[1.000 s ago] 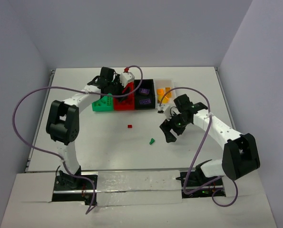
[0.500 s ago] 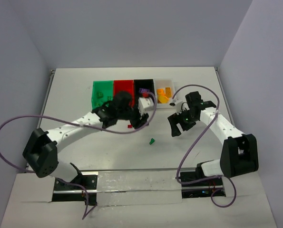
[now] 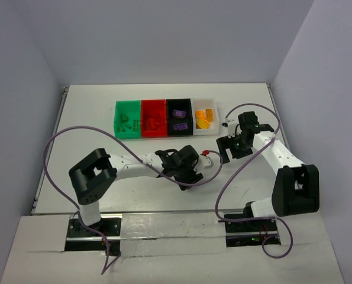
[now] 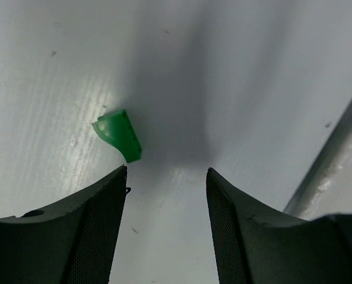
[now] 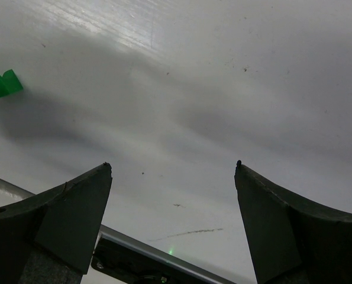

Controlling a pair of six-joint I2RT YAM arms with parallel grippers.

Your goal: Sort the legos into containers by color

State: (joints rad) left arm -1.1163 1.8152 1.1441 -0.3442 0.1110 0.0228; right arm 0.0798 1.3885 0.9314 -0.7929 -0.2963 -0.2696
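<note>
Bins (image 3: 152,106) — four in a row: green, red, black with two purple bricks (image 3: 178,113), clear with orange ones (image 3: 203,123). One green brick (image 4: 118,134) lies on the counter (image 4: 252,71) by the spread left claw (image 4: 167,170) — right claw (image 5: 173,164) spread too.

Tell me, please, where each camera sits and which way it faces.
Top external: above, behind the bases, looking down on table, containers, both arms.
Left wrist: looks down past the left end effector at a green lego.
Right wrist: looks down at table past the right end effector.
Shared: both wrist views show that lego.
</note>
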